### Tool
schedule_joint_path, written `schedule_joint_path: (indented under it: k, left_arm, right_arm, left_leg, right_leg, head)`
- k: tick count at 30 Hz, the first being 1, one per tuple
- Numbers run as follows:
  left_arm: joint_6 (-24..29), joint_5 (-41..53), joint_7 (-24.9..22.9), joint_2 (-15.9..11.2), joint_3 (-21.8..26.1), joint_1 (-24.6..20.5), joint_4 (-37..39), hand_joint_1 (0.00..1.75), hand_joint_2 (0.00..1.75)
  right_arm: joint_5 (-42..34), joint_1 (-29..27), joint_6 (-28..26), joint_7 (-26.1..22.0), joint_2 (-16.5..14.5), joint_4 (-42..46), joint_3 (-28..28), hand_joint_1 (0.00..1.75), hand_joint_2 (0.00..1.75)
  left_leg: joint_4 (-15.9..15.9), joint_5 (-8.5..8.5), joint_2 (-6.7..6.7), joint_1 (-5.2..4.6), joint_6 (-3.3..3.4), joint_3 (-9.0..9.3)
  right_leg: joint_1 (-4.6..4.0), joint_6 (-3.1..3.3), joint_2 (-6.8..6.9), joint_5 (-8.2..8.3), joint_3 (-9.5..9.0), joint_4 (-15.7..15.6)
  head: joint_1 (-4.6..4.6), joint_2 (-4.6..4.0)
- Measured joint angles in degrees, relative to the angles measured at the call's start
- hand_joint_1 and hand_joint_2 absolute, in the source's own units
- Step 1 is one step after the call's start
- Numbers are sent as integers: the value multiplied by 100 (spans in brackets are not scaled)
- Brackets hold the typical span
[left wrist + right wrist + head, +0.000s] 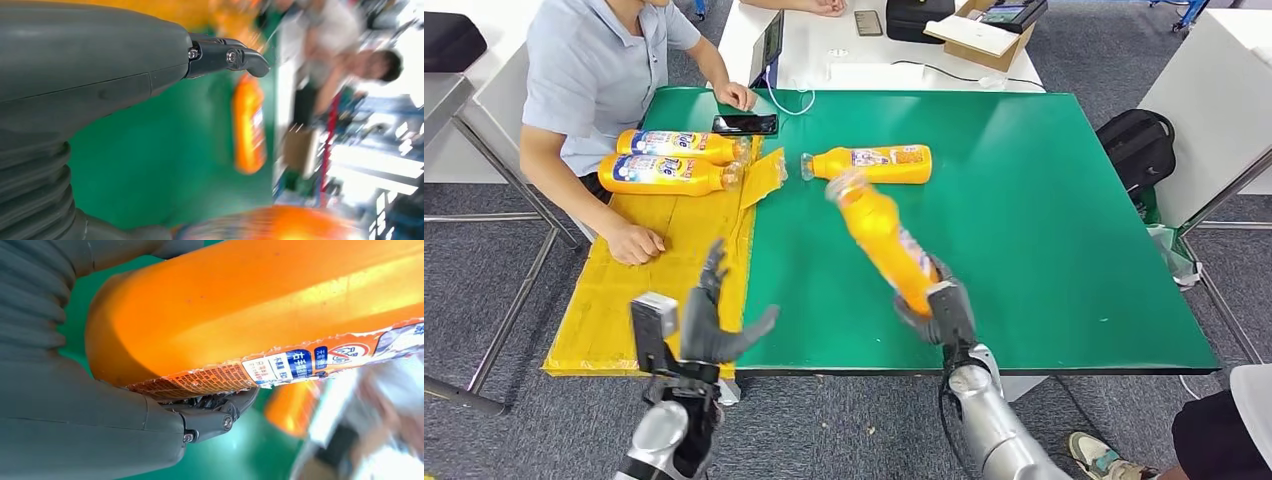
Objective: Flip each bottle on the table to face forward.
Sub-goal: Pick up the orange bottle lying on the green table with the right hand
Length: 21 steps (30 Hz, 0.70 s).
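The held bottle's [879, 240] cap end is motion-blurred; its base is hidden inside the right hand [936, 312]. The person [594, 70] is cut off at the far edge.

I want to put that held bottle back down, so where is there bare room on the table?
Bare green mat lies right of the held bottle and of the lying bottle, out to the far-right edge. Crowded: the yellow cardboard, with two bottles, a person's forearm and the phone.

One orange bottle [882, 240] is lifted, tilted, cap far-left. Another [872, 164] lies mid-table, cap left. Two labelled bottles [674, 160] lie side by side far-left, caps right.
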<state>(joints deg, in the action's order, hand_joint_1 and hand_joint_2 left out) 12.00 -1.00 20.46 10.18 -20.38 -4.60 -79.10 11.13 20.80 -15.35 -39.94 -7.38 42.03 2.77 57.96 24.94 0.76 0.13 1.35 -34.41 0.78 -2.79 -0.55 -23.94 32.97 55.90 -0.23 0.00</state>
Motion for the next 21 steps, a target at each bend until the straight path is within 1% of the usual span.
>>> schedule_joint_path:
  k: [3,5,8,11,15,21]
  left_arm:
    - [-295,-303,2,-2,-347,45,301,0,175]
    - [-457,-488,-5,-5,-503,51,388,0,175]
    - [-603,-691,-13,-14,-626,45,406,0,175]
    - [-698,-762,-3,-28,-712,42,381,0,175]
    - [-751,-759,16,-47,-858,39,265,0,175]
    - [-700,-744,88,-72,-1030,17,111,0,175]
  right_arm:
    - [-440,-437,-183,-15,-165,994,55,175,175]
    - [-459,-658,-222,-16,-247,1474,16,175,175]
    - [-266,-859,-236,-16,-350,1881,-223,175,175]
    - [-45,-950,-348,-16,-415,2008,-648,175,175]
    - [-19,-993,-501,-15,-449,2018,-1207,175,175]
    - [110,-999,-715,-14,-453,1996,-2165,175,175]
  left_leg:
    - [0,1,5,-2,1,-20]
    - [0,3,1,-4,2,-30]
    - [0,5,-6,-4,3,-31]
    - [0,4,-8,0,2,-30]
    - [-1,2,-8,2,0,-30]
    - [-1,2,-11,2,0,-31]
  right_leg:
    - [2,0,3,-1,13,0]
    - [3,0,0,0,23,-2]
    - [3,0,-2,0,29,-3]
    - [0,0,-2,0,31,-2]
    - [-1,0,-1,-1,32,1]
    - [0,0,-2,-1,32,1]
  head:
    - [3,0]
    - [3,0]
    - [2,0]
    - [1,0]
    - [2,0]
    - [2,0]
